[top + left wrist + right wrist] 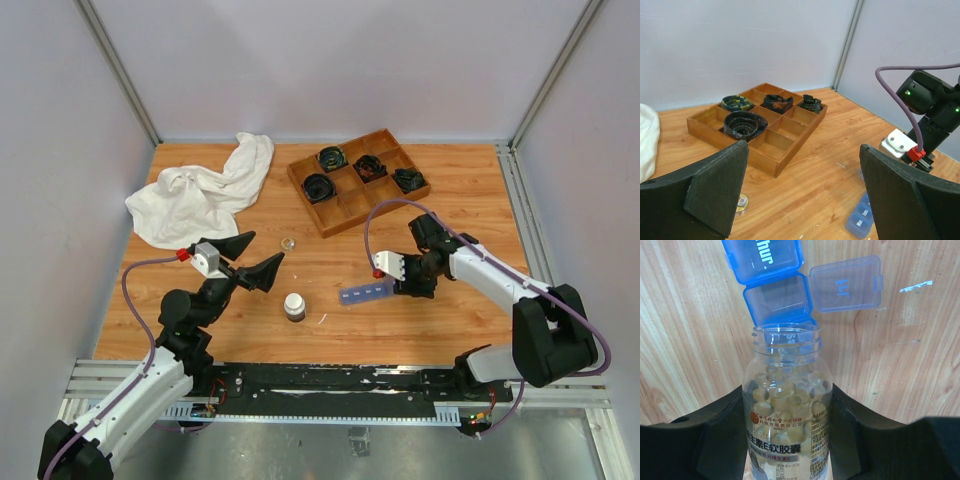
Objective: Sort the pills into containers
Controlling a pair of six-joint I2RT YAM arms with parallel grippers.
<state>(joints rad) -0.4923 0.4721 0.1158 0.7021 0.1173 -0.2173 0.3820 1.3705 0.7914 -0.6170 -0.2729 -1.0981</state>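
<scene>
right gripper (787,442) clamps a clear bottle (787,365), uncapped, its two black fingers pressed against either side of the label. pale yellowish pills (786,396) fill the bottle up to the shoulder. the label carries a round red logo and the dark line "维生素e软胶囊"; the smaller print beneath is too fine to read.

the bottle's open mouth points at the blue pill organizer (776,287), which lies on the wooden table (450,320) just beside the gripper. one closed lid shows "hur." in white, its first letter cut off by the frame edge. the next compartment stands open, its lid flipped out to the side; the raised lettering on it appears mirrored and is not legible. whether the mouth touches the organizer cannot be told.

left gripper (266,248) hangs wide open and holds nothing, near a dark bottle (294,305) with a white cap that stands upright on the table.

at the far side, a wooden tray (340,208) holds dark rolled-up items (333,158) in four compartments, beside a crumpled white cloth (200,190).
</scene>
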